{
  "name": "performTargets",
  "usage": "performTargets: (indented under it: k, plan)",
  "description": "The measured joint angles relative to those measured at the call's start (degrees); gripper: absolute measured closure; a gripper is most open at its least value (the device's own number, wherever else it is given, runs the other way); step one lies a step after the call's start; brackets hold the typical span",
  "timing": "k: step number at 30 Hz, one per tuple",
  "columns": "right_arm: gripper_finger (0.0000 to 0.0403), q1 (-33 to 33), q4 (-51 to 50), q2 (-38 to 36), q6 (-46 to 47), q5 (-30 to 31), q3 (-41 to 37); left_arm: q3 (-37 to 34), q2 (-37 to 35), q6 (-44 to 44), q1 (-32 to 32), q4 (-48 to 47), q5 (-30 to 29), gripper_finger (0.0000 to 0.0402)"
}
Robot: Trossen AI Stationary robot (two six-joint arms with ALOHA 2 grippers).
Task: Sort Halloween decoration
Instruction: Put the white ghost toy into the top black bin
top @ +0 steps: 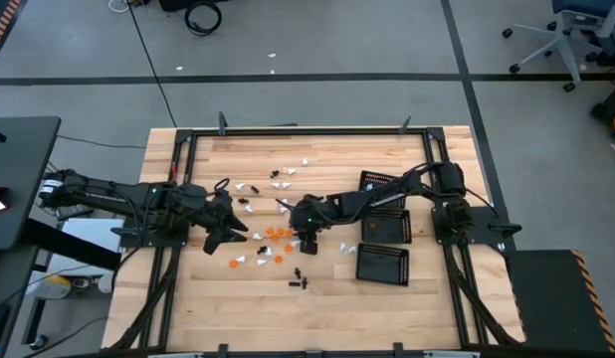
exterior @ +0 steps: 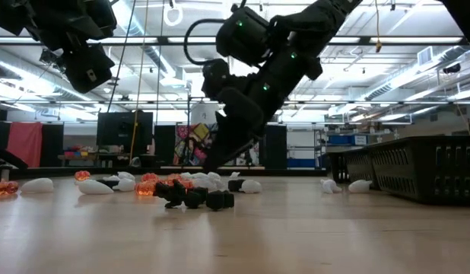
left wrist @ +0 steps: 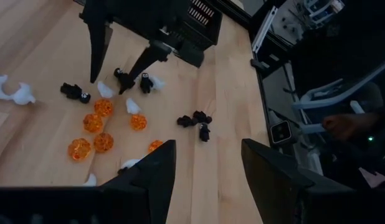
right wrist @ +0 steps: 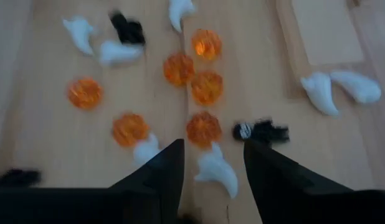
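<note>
- Hovering apart from the pile, your left gripper has its fingers spread, empty.
- Your right gripper stands parted over a white trinket lying between its fingers.
- Closing there risks catching the adjacent orange trinket too, mixing colours.

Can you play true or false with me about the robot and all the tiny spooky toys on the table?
1. The right gripper is open above a white trinket. True.
2. Every trinket is already inside the black trays. False: they lie scattered on the wooden table.
3. The left gripper is holding an orange trinket. False: it is open and holds nothing.
4. Some black trinkets lie in front of the pile. True.
</note>
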Motion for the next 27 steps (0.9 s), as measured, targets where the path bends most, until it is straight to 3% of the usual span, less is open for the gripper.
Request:
performTargets:
  k: [13, 23, 27]
  plan:
    - [0.0241, -0.78, 0.37, 3.3, -0.58, -1.04, -0.07, 0.0, -0.02, -1.22, 0.02, -0.4, 0.0, 0.0209]
    - [0.0331, -1.59, 0.64, 3.42, -0.42, -4.97, -0.04, 0.0, -0.02, -1.29, 0.02, -0.16, 0.02, 0.0209]
    - [0.034, -1.58, 0.67, 3.4, -0.35, -5.4, -0.07, 0.0, -0.02, -1.36, 0.02, -0.16, 0.0, 0.0209]
